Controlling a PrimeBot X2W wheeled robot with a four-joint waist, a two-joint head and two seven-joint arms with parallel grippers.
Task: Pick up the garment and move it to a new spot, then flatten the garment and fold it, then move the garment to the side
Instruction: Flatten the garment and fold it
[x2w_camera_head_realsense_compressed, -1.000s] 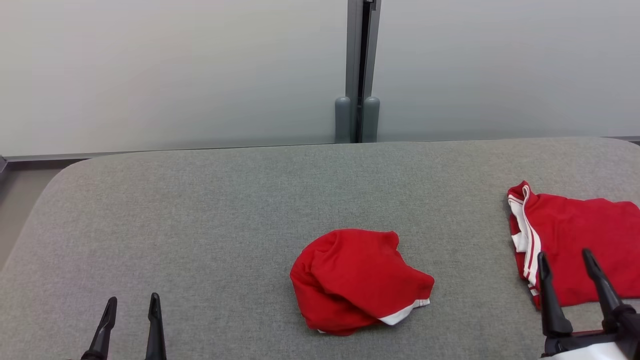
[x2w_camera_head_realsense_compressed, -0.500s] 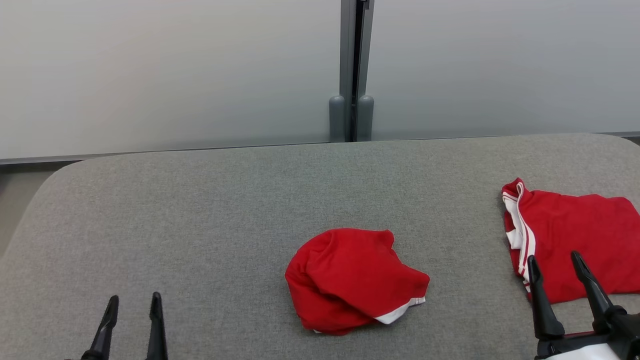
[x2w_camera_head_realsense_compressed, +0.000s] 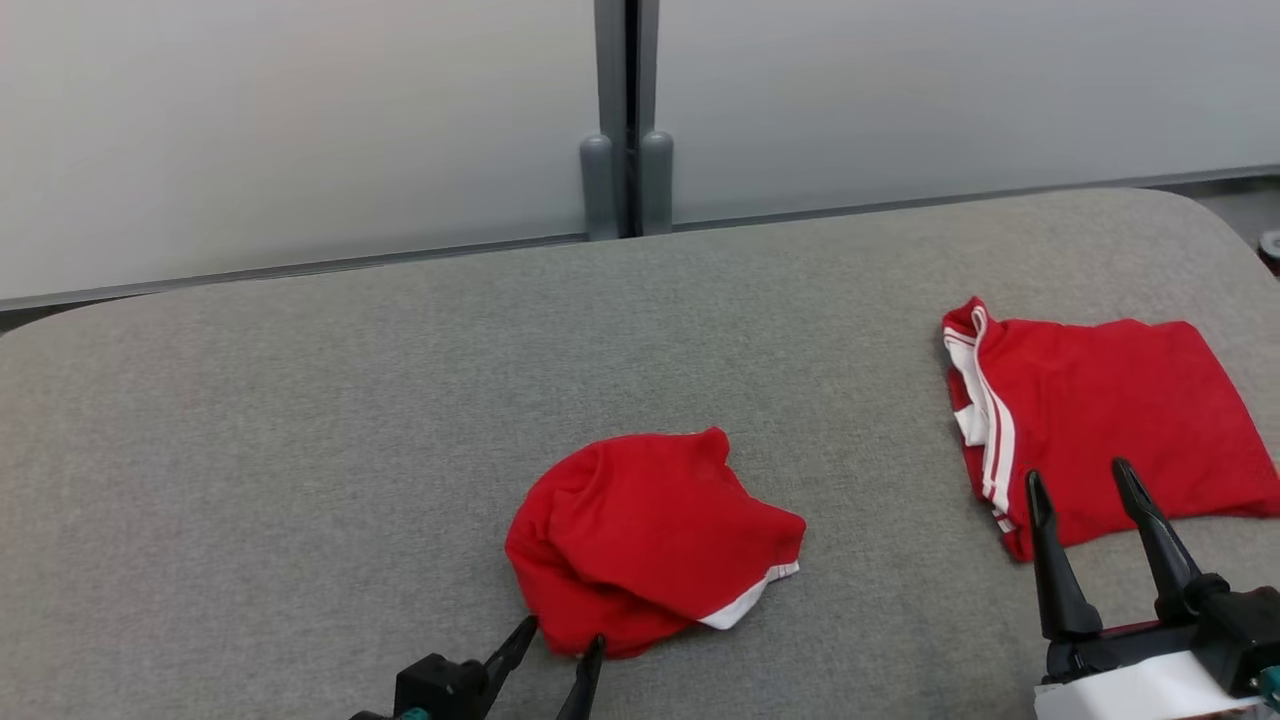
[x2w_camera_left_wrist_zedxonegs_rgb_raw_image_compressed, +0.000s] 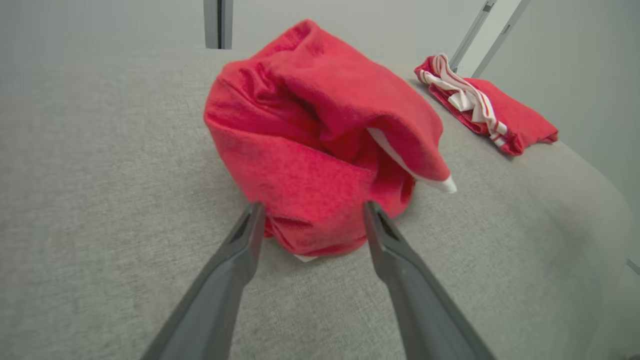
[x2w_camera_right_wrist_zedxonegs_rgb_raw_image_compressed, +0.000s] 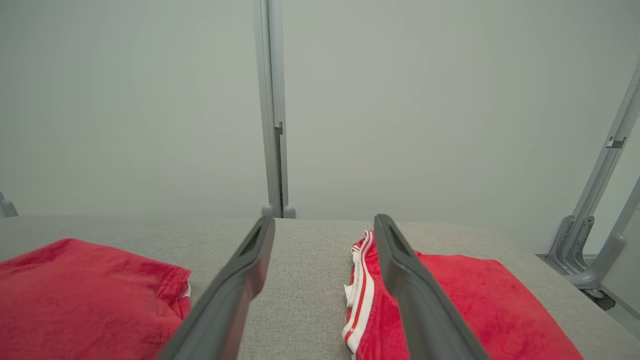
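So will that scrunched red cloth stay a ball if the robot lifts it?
Probably not: the crumpled garment is soft cloth in loose folds, so it should flop open. It likely won't roll, sagging on the grey surface.

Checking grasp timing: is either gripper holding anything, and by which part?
Nothing is held. The left gripper is open at the near edge of the crumpled garment; the right gripper is open.

Bright, even light, soft shadows, sharp
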